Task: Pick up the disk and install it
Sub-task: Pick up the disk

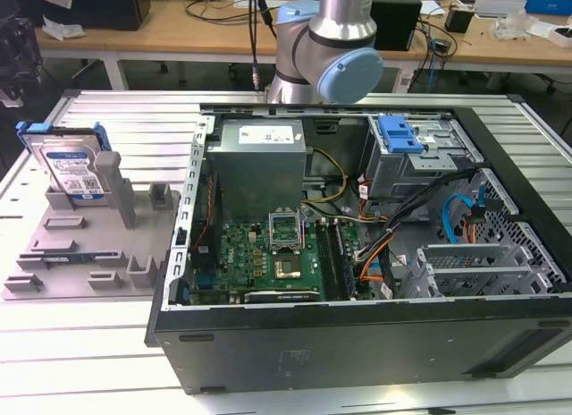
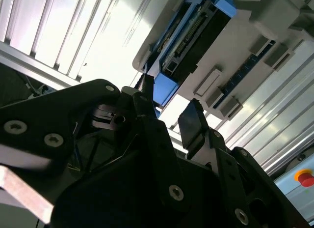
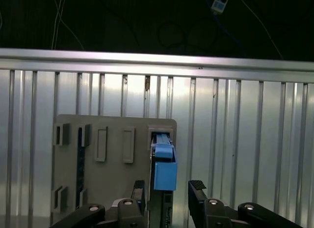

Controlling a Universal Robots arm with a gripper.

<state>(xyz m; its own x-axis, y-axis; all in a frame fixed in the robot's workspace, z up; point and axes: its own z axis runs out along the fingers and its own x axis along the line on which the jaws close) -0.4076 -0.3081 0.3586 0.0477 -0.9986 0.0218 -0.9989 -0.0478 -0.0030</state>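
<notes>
The disk (image 1: 73, 167) stands upright in the grey holder (image 1: 85, 258) on the bench (image 1: 116, 111), at the exterior view's left. The end effector (image 3: 168, 188) hangs spread, with the disk's blue carrier seen between its fingers. If it closes off-centre, it could tip the disk or wedge it in its slot.

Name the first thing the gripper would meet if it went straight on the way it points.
Most likely the disk, upright in the grey holder: in the first wrist view its blue carrier lines up between the fingers of the open gripper. Depth is unclear.
</notes>
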